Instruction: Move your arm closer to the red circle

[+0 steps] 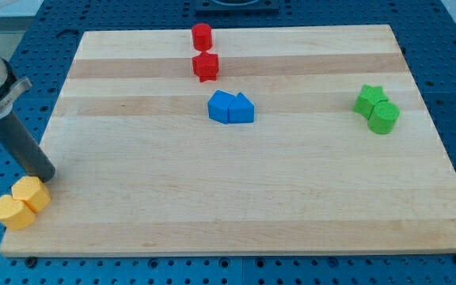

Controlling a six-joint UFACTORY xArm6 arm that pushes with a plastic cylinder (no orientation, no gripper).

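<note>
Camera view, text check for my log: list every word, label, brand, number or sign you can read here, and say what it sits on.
None: no readable text, number, label or sign shows anywhere.
The wooden board is bare wood grain.
The red circle, red star, two blue blocks, two green blocks and two yellow blocks carry no marks.
My tip, just above the yellow blocks, is unmarked too.

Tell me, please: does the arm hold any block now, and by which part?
Nothing is held. My tip is a bare rod end just above the yellow blocks, far from the red circle.
</note>
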